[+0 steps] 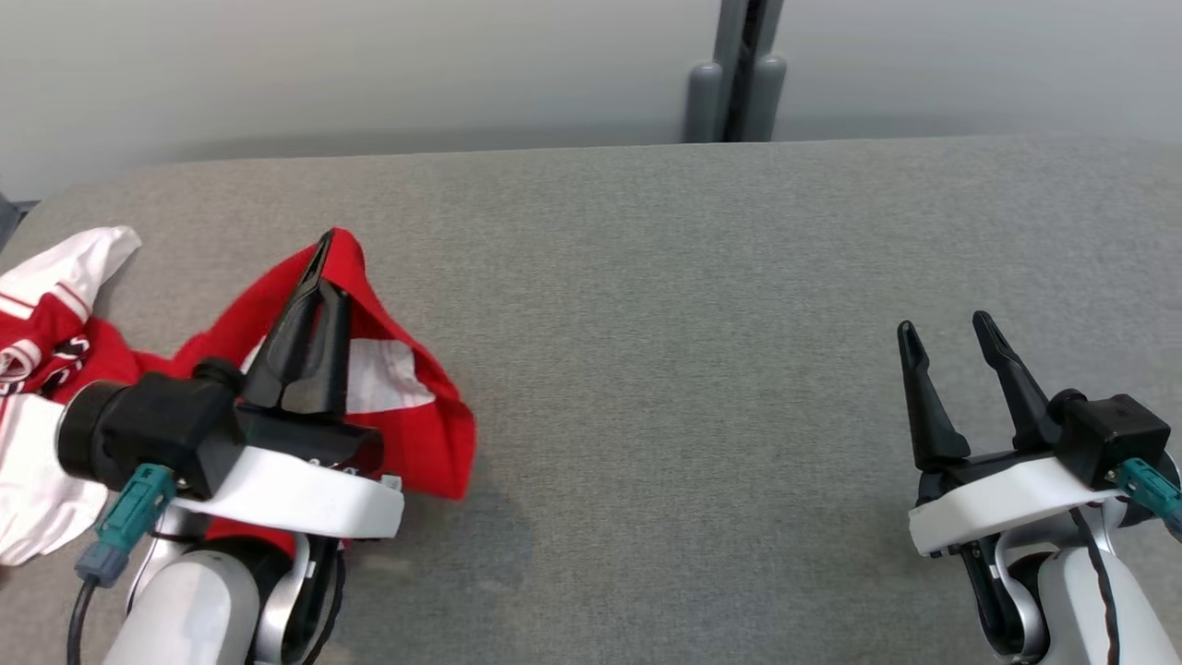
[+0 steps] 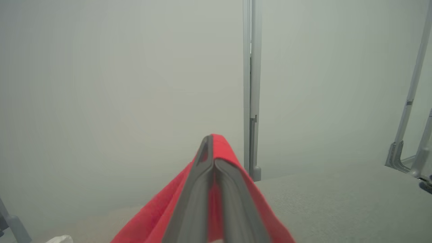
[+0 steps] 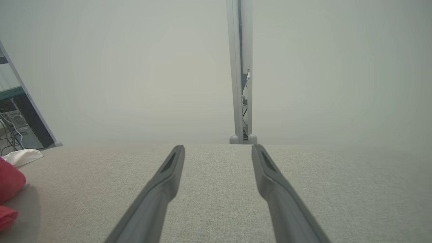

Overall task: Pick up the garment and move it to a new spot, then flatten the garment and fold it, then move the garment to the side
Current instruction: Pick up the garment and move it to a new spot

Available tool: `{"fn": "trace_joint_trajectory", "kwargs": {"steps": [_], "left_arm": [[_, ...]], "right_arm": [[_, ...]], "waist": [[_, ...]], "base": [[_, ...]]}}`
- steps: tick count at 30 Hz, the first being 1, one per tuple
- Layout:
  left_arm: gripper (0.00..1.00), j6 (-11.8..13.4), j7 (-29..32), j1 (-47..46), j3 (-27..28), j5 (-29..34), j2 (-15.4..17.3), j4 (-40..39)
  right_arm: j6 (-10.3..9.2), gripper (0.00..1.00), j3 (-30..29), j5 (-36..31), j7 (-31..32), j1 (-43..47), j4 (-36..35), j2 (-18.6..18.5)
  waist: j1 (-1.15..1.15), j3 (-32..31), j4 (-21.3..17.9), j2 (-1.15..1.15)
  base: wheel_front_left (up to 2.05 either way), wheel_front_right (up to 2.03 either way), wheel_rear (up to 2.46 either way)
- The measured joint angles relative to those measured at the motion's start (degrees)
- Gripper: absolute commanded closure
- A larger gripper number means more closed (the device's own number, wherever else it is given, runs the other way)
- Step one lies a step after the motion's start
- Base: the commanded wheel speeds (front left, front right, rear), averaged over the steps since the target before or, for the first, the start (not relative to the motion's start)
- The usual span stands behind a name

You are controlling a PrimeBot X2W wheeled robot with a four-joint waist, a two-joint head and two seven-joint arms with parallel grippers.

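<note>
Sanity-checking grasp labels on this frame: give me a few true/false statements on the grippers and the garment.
1. The left gripper is shut on the garment. True.
2. The right gripper grips a sleeve. False: it is open, holding nothing, over the table.
3. The garment lies flat and folded mid-table. False: it is bunched at the table's left side.
4. The garment is red and white. True.

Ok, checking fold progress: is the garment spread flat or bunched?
Bunched. The red-and-white garment lies crumpled on the table, one edge pinched up by the left gripper.
</note>
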Motion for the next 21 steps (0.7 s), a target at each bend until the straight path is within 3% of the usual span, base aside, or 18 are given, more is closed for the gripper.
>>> {"fn": "trace_joint_trajectory", "kwargs": {"steps": [7, 13, 21], "left_arm": [[1.0, -3.04, 0.73, -4.91, -5.93, 0.78, -2.23, 1.57], [1.0, -6.62, 1.6, -11.73, -11.91, 1.69, -5.31, 5.99], [1.0, -10.7, 2.12, -16.95, -16.24, 0.26, -8.68, 20.79]], "right_arm": [[0.0, 0.0, 0.73, 0.25, 0.27, -0.29, -1.67, 0.01], [0.0, 0.0, 0.44, 1.55, -0.04, -0.57, -2.86, -0.01], [0.0, 0.0, 0.27, 4.34, -1.64, -0.02, -1.68, -0.08]], "waist": [[0.0, 0.5, -6.7, 0.0], [0.0, 1.91, -14.91, 0.0], [0.0, 5.4, -22.44, 0.0]], "base": [[0.0, 0.0, 0.0], [0.0, 0.0, 0.0], [0.0, 0.0, 0.0]]}}
